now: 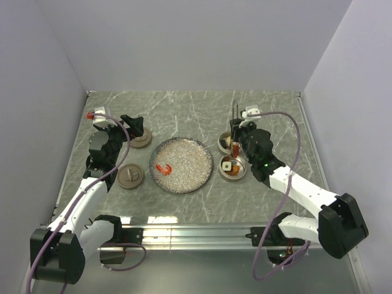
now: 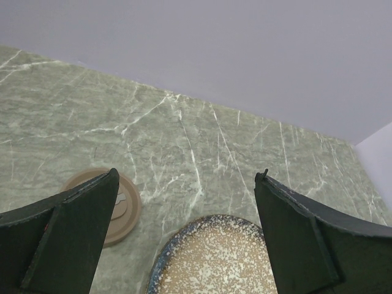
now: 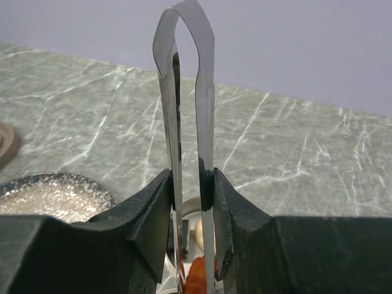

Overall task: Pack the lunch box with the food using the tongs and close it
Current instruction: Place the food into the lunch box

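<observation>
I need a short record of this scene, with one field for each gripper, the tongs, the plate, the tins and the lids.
tongs: upright, joined end up, tips down at the tins
right gripper: shut on the tongs
left gripper: open, holding nothing
plate: speckled, one red piece on it
tins: two, right of plate, food inside
lids: two, left of plate, off the tins

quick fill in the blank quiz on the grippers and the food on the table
1. The right gripper is shut on the ____.
2. The left gripper is ____ and holds nothing.
3. One red piece of food lies on the speckled ____.

Missing words: tongs; open; plate.
</observation>
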Available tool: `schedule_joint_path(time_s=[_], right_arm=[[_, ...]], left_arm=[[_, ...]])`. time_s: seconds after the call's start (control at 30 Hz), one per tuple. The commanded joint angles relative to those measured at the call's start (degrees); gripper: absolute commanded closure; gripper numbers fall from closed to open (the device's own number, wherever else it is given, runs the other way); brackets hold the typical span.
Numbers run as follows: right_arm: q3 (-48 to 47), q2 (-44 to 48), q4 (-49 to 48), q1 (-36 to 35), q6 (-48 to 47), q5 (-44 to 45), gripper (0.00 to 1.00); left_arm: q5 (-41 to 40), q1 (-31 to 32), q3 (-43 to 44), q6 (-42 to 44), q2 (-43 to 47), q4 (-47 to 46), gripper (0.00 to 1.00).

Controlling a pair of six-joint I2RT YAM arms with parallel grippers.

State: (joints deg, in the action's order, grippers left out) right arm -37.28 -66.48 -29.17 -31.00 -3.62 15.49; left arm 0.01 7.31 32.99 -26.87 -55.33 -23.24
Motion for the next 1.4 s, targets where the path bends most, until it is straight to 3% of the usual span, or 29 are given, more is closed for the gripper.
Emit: schedule_joint_path(time_s=[0.0,0.53,0.6,0.83,0.93,1.37], right_arm=[[-4.2,-1.0,-3.8,2.1,0.9,-2.6,0.92],[-10.4,-10.3,-5.8,7.7,1.3,-7.9,0.91],[-10.7,-11.4,-6.2,8.1,1.4,-8.4,0.89],[-11.2,-12.7,-6.6,8.4,1.5,-8.5,0.63],[-11.2,-12.0,-6.4,8.4,1.3,-7.8,0.58],[-10.5,-9.9,-6.6,8.4,0.6,-8.0,0.53]], left_arm=[[0.2,0.1,-0.3,-0.3,0.7,-2.2,0.01],[0.2,0.1,0.0,-0.2,0.0,-2.0,0.01],[0.2,0.1,-0.1,-0.2,0.1,-1.9,0.01],[0.2,0.1,-0.1,-0.2,0.1,-1.9,0.01],[0.2,0.1,0.0,-0.2,0.0,-1.9,0.01],[0.2,0.1,-0.2,-0.2,0.6,-1.7,0.01]])
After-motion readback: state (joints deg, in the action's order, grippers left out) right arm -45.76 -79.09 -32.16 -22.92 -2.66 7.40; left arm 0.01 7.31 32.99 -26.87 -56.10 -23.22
